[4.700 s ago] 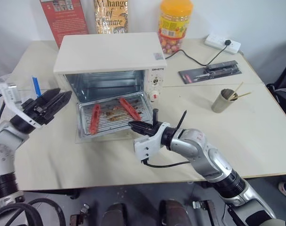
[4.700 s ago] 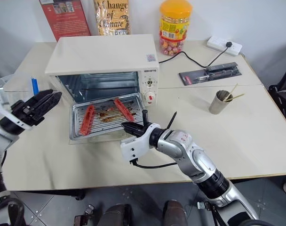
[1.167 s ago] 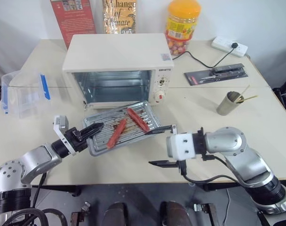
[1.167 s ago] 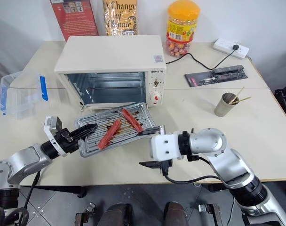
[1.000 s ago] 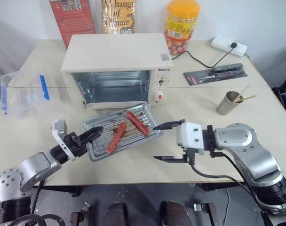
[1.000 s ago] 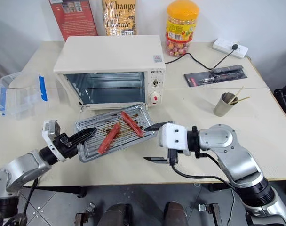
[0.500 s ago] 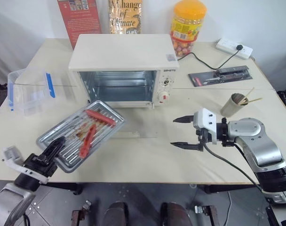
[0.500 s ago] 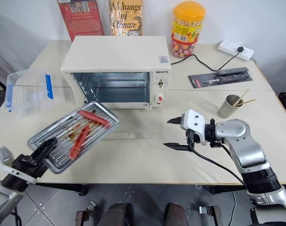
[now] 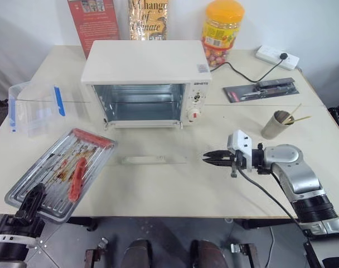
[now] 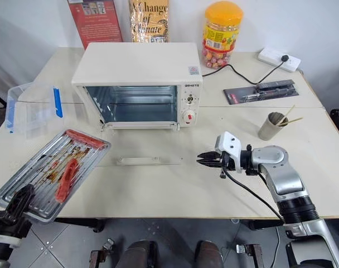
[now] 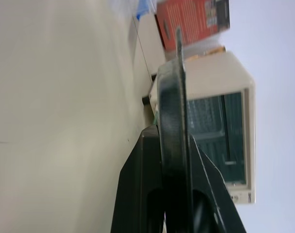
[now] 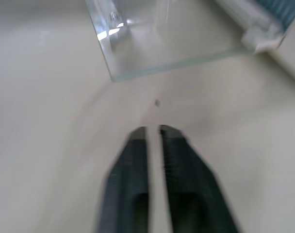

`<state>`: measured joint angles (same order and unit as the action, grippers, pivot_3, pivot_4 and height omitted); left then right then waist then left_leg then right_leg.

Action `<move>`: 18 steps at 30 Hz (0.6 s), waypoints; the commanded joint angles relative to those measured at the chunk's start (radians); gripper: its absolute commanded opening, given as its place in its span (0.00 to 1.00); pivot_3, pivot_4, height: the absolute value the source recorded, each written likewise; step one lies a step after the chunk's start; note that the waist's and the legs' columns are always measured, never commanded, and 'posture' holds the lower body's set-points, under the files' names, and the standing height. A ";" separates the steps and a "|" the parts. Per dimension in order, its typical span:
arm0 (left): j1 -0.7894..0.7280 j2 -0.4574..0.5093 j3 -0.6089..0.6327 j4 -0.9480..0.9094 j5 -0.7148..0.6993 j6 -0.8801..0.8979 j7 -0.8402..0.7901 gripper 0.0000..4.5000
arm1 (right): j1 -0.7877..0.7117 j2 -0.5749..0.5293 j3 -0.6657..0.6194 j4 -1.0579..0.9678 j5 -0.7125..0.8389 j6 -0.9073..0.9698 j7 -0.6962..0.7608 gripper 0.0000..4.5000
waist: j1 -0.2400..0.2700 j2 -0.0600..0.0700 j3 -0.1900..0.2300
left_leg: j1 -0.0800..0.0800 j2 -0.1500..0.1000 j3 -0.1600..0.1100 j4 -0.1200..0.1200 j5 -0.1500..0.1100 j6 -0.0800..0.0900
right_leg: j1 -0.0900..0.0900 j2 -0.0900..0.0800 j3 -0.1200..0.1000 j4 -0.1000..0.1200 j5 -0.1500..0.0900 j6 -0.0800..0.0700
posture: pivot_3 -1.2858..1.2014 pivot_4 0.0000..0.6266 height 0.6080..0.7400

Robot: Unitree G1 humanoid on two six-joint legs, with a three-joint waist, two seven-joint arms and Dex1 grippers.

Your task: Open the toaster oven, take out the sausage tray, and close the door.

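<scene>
Holding the sausage tray (image 9: 59, 173) by its near corner, the left gripper (image 9: 31, 202) is clamped on the rim, and the tray hangs out past the near-left edge of the table (image 9: 158, 187), well to the left of and nearer than the toaster oven (image 9: 145, 81). The tray tilts, its far corner toward the oven resting on or just above the table. One sausage (image 9: 76, 171) lies mid-tray; the other (image 9: 93, 138) sits against the rim nearest the oven. The oven cavity stands open, and the door (image 9: 144, 142) lies flat on the table in front of the oven, its white bar handle (image 9: 144, 159) at the near edge. The right gripper (image 9: 213, 158) hovers to the right of that handle, fingers nearly closed and empty, pointing toward it. Risks from here, as a judgement: the one-corner grip may let the tray twist and spill a sausage or slip off the table edge. With its jaws nearly together, the right gripper can only nudge the door; a push that misses the handle could skid off the glass or shove the oven backward.
</scene>
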<state>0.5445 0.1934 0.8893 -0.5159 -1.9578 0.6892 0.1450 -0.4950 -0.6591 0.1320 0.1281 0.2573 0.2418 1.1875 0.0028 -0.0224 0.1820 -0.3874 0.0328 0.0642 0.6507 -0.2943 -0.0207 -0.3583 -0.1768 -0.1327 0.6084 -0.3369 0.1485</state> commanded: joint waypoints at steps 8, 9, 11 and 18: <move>0.101 -0.073 0.042 -0.090 -0.014 -0.124 -0.066 0.00 | -0.069 0.064 0.104 0.074 -0.056 -0.060 0.066 0.01 | -0.004 0.000 0.000 | 0.000 0.001 0.001 0.000 -0.001 0.000 | 0.000 0.001 0.000 -0.002 0.000 0.000 | 0.52 0.24 1.00; 0.102 -0.077 0.044 -0.090 -0.014 -0.132 -0.067 0.00 | -0.078 0.079 0.109 0.086 -0.060 -0.070 0.067 0.01 | -0.004 0.000 0.000 | 0.000 0.001 0.001 0.000 -0.001 0.000 | 0.000 0.001 0.000 -0.002 0.000 0.000 | 0.52 0.24 1.00; 0.094 -0.097 0.052 -0.077 -0.014 -0.157 -0.058 0.00 | -0.107 0.119 0.126 0.118 -0.071 -0.095 0.068 0.01 | -0.004 0.000 0.000 | 0.000 0.001 0.001 0.000 -0.001 0.000 | 0.000 0.001 0.000 -0.002 0.000 0.000 | 0.52 0.24 1.00; 0.051 -0.132 0.058 -0.050 -0.014 -0.225 0.004 0.00 | -0.197 0.219 0.128 0.201 -0.081 -0.151 0.055 0.01 | -0.005 0.000 0.000 | -0.001 0.001 0.001 0.001 -0.001 0.000 | 0.000 0.001 0.000 -0.001 0.000 0.000 | 0.52 0.24 1.00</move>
<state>0.5971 0.0646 0.9239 -0.5535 -1.9589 0.4881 0.1392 -0.6705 -0.4485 0.2752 0.3323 0.1670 0.1100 1.2480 -0.0017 -0.0223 0.1821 -0.3881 0.0337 0.0648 0.6516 -0.2956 -0.0204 -0.3585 -0.1758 -0.1323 0.6073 -0.3368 0.1484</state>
